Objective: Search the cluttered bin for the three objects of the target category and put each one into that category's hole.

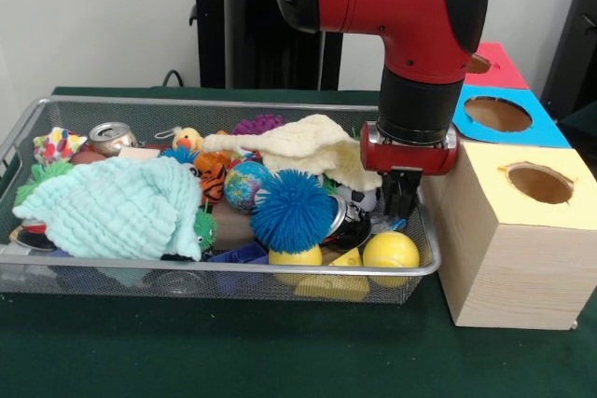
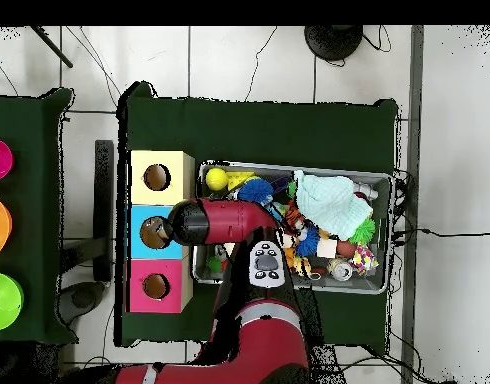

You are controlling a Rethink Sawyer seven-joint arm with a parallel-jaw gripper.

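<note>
At the bin's (image 1: 224, 272) near rim two yellow balls (image 1: 390, 250) lie beside a blue pom-pom (image 1: 293, 211); just behind, the gripper (image 1: 401, 204) dips into the right end, its fingers closed; it should descend slowly, centred, since the target category is unclear; beyond stand the holed boxes (image 1: 522, 230).

Green table (image 1: 187, 351) – wire bin (image 1: 56, 272) (full), wooden boxes (image 1: 508, 258).

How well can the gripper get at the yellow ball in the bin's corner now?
Probably well. The yellow ball lies uncovered on top of the clutter, just in front of the gripper. The bin's wire wall and a yellow wedge stand close beside it.
</note>
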